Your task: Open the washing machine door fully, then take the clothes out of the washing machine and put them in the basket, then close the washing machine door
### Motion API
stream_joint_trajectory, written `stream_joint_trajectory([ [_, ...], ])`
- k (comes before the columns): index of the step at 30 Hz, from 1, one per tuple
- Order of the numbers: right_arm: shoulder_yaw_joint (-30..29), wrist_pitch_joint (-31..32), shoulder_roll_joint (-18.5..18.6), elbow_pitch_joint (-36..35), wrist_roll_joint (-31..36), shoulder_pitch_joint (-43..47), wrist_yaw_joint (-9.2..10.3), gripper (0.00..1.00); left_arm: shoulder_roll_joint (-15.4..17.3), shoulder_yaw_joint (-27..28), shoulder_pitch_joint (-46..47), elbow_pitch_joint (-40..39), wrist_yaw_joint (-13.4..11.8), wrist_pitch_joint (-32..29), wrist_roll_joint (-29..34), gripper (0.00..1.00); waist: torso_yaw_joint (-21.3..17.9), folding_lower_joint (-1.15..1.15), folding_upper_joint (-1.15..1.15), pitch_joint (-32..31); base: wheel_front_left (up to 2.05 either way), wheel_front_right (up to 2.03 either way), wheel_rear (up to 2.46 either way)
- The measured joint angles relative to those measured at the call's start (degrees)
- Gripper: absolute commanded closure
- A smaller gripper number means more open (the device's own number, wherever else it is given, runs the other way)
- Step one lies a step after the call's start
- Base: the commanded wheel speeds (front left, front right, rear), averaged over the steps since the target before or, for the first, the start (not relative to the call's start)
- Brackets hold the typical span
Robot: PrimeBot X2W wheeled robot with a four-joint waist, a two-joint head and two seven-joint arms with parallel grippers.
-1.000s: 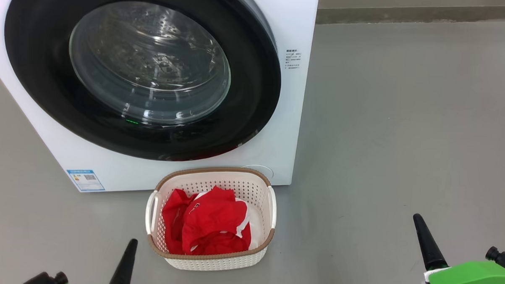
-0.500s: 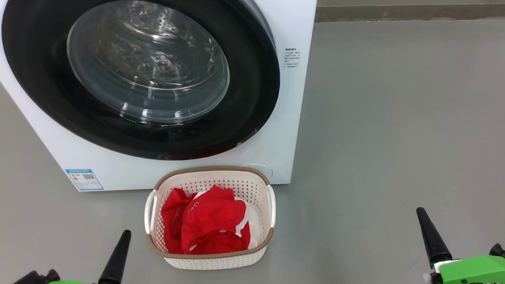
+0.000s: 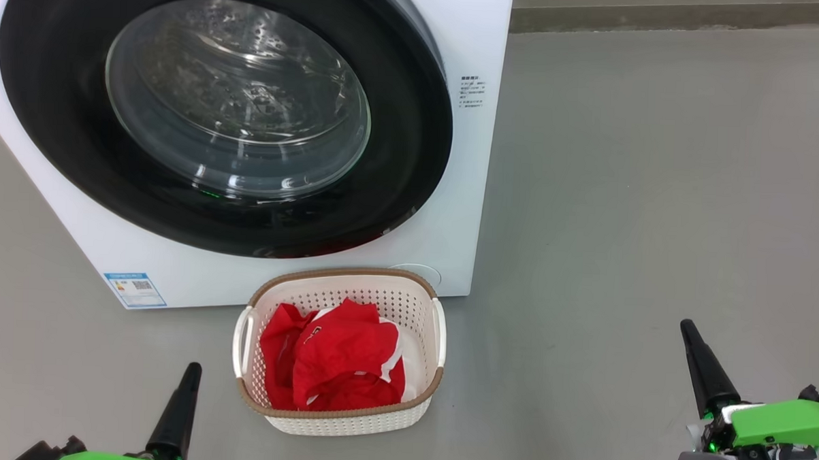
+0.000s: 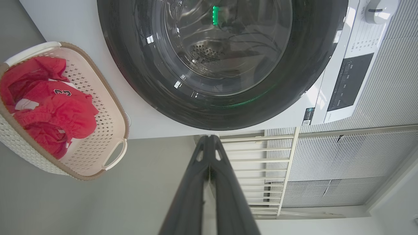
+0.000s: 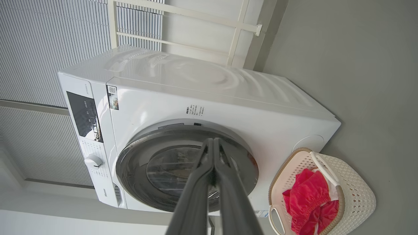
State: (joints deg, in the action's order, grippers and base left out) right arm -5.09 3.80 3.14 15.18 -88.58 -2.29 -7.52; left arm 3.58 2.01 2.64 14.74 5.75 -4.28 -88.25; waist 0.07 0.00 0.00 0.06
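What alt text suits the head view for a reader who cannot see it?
A white washing machine, round black-rimmed door closed, stands behind a cream basket of red clothes. The left end effector and right end effector, both shut, point up from the lower corners.

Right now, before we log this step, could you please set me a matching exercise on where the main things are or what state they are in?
1. washing machine door
2. clothes
3. basket
4. left hand

A. standing on the floor
B. pinched shut, holding nothing
C. closed flat against the washing machine
D. heaped in a perforated container

Pairs: 1-C, 2-D, 3-A, 4-B.
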Motion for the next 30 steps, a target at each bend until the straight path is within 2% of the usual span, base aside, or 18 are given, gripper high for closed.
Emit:
stream_joint_trajectory([
  [8,-0.6,1.0,0.0,0.2,-4.6,-0.6,0.07,1.0,-0.5,1.3,1.2,0.3,1.0,-1.0,-4.3,1.0,-0.1,0.0,0.0,0.1,0.0,0.0,0.0],
  [30,-1.2,1.4,0.0,0.2,-4.7,-1.4,0.07,1.0,-0.7,1.6,1.2,0.5,1.3,-1.2,-4.6,1.0,-0.1,0.0,0.0,0.1,0.0,0.0,0.0],
])
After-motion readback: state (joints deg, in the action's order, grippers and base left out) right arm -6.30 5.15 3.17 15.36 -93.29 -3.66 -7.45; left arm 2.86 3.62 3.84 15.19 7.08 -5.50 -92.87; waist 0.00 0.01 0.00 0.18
